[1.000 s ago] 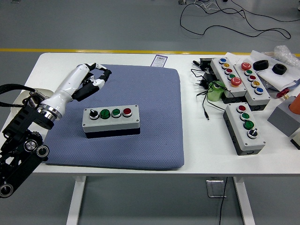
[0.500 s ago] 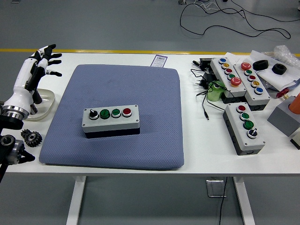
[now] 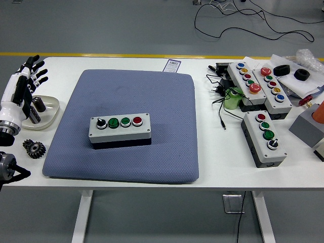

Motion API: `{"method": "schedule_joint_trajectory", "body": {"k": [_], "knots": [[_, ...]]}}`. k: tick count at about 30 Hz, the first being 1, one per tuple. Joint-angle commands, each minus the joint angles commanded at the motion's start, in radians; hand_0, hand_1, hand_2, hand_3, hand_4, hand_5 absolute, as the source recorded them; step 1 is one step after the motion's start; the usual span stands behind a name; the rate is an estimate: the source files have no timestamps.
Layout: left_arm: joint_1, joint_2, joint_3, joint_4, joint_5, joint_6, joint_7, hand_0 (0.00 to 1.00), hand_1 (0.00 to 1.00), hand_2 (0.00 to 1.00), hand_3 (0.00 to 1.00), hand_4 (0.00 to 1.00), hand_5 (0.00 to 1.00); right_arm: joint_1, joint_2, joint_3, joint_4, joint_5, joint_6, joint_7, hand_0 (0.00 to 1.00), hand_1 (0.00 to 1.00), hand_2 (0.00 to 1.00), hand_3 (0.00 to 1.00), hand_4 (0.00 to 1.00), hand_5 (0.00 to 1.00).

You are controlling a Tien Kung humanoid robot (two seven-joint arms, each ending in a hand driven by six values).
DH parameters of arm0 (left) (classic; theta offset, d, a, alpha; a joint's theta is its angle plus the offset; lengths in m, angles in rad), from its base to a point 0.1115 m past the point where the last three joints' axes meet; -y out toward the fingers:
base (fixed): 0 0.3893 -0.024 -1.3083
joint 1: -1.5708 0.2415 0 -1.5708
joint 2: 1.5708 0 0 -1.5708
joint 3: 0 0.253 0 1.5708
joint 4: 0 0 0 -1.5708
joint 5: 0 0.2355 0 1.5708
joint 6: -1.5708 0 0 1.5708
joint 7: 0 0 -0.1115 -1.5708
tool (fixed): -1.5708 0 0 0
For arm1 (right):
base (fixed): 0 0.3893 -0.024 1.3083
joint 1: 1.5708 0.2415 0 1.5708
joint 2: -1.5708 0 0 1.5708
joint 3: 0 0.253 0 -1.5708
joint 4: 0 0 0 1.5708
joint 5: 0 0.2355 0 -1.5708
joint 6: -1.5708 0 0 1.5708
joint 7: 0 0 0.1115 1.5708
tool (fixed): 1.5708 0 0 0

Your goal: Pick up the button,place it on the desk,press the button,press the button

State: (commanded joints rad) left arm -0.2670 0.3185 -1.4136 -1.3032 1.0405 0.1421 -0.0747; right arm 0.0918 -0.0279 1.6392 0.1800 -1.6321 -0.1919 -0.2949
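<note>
I saw the grey four-button control box [image 3: 120, 127] sitting on the blue-grey padded mat [image 3: 152, 101], untouched; my white-and-black left hand [image 3: 23, 86] hung at the table's left edge, fingers spread apart, gripping nothing

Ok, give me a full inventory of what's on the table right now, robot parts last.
button box: 1, grey, four buttons, on the mat's middle
mat: 1, blue-grey, table centre-left
dish: 1, pale, left of the mat
gear: 1, dark, near left edge
other button boxes: 3, grey, right side
cables: black, right of the mat
green object: 1, among the cables
black rings: 2, far right corner
card: 1, behind the mat
left robot hand: white and black, fingers spread, empty, over the left edge
</note>
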Motion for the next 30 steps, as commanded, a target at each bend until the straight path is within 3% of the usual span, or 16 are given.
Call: {"method": "schedule_joint_trajectory", "body": {"k": [30], "knots": [[-0.009,0.003,0.012,0.011,-0.019,-0.021,0.002,0.856,0.9,0.953,0.971,0.654,0.998,0.014,0.0,-0.002,0.0,-0.001,0.002,0.004,0.658,0.653,0.693,0.602,0.447,0.326]]}}
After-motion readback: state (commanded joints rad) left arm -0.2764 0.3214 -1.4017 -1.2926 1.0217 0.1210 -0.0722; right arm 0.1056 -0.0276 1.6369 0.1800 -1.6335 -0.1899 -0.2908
